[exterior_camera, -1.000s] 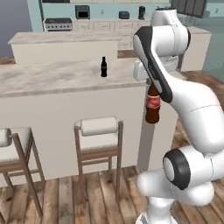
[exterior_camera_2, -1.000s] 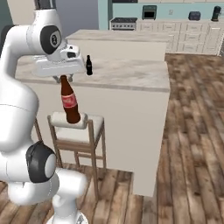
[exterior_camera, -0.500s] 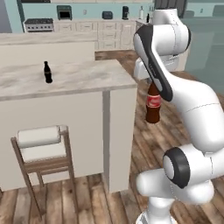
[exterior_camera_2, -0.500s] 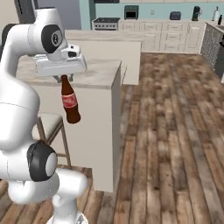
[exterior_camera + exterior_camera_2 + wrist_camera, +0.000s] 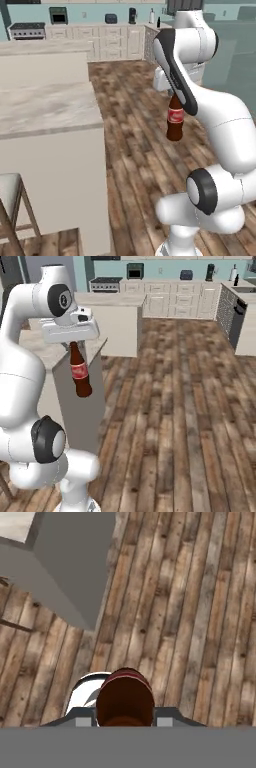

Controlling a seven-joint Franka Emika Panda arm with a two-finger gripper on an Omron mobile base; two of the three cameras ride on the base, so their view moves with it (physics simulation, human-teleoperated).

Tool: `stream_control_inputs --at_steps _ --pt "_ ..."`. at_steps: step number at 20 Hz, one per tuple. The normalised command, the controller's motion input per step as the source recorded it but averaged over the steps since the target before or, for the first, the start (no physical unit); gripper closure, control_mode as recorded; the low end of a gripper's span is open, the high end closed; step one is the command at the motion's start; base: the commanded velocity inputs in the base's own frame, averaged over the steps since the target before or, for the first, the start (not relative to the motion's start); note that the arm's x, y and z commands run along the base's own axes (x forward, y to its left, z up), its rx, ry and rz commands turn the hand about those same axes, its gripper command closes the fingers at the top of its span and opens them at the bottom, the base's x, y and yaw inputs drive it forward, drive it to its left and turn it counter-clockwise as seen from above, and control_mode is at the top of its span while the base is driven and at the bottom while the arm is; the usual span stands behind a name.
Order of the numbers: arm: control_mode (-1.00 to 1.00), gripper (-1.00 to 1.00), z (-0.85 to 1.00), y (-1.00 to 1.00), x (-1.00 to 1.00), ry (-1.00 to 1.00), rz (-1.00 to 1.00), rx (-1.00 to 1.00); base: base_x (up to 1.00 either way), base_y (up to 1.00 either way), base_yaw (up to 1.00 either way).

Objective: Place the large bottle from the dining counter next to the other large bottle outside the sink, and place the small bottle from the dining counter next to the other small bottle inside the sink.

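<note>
1. One bottle was in hand: the gripper (image 5: pixel 73 344) was clamped on the large bottle's (image 5: pixel 79 372) neck, hanging upright above the wooden floor (image 5: pixel 190 406), off the dining counter (image 5: pixel 45 107).
2. Left, I judged: setting it by the sink, then the small bottle.

The large bottle (image 5: pixel 80 372) is made of brown glass, glossy, with a red label that looks like smooth paper. The dining counter (image 5: pixel 42 107) is topped with beige marble-patterned stone, polished but not shiny, and its base is painted matt cream. The floor (image 5: pixel 185 406) is laid with brown wooden planks, where grain and knots are seen. The arm (image 5: pixel 220 120) is covered with smooth white plastic.
</note>
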Motion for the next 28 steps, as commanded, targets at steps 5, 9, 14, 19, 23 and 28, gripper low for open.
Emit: stream_control_inputs --at_steps 5,9,14,19,23,28 --pt "1.0 1.0 0.0 0.0 0.0 0.0 0.0 0.0 0.93 -1.0 0.0" --pt "1.0 1.0 0.0 0.0 0.0 0.0 0.0 0.0 0.93 -1.0 0.0" --pt "1.0 1.0 0.0 0.0 0.0 0.0 0.0 0.0 1.0 -1.0 0.0" --pt "1.0 1.0 0.0 0.0 0.0 0.0 0.0 0.0 1.0 -0.84 0.0" --pt "1.0 1.0 0.0 0.0 0.0 0.0 0.0 0.0 1.0 -0.34 0.0" --pt "1.0 1.0 0.0 0.0 0.0 0.0 0.0 0.0 1.0 -0.05 0.0"
